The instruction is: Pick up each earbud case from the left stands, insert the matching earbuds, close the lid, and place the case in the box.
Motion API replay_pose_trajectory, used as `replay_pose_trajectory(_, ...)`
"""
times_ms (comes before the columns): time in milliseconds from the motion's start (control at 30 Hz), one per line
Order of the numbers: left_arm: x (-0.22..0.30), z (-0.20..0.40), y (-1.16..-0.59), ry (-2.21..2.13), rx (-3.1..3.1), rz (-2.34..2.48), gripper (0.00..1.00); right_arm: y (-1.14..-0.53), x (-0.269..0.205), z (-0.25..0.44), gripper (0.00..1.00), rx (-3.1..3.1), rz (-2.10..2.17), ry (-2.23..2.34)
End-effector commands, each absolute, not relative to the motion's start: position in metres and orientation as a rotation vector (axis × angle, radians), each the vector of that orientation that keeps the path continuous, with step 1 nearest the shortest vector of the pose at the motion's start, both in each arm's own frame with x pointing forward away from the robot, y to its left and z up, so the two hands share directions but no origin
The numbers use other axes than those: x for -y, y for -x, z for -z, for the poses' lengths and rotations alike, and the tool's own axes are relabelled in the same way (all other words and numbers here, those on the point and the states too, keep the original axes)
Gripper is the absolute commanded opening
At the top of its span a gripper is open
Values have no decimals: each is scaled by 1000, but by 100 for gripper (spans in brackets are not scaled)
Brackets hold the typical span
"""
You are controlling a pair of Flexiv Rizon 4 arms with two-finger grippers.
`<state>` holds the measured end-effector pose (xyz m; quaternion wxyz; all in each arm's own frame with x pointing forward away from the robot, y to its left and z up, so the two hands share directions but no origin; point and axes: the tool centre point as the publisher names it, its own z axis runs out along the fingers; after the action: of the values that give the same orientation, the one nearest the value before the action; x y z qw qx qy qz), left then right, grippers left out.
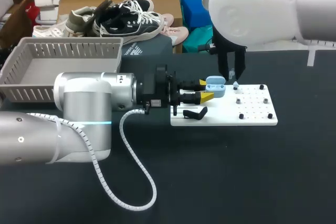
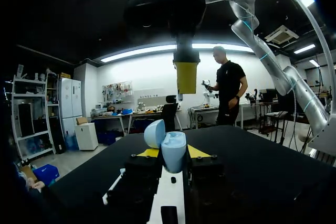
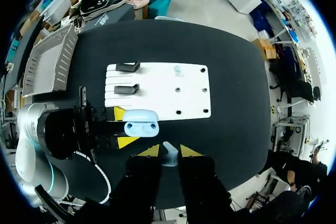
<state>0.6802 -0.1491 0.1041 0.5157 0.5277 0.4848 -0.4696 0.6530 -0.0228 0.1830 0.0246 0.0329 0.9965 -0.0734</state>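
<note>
Mid-frame, left gripper point(image 1: 206, 91) clamps open pale-blue plastic earbud case point(image 1: 216, 86); head and right wrist views show right gripper point(image 3: 169, 151) pinching pale-blue earbud point(image 3: 169, 159).

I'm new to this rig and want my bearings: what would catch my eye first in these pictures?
The open light blue plastic earbud case stands out, clamped in the left pincer at the edge of the white plastic pegboard. Just above it hangs the right pincer, pinching a small pale blue earbud. A grey slatted plastic basket sits at the table's far left.
</note>
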Motion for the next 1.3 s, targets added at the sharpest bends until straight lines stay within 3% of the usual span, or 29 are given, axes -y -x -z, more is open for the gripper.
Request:
replay_pose_trajectory(33,149,-104,-679,-1264,-1166,1123,0,-655,23,-191,0,-3106,219,-183)
replay_pose_trajectory(1300,149,-104,-679,-1264,-1166,1123,0,-652,7,-168,0,-3148,285,-262)
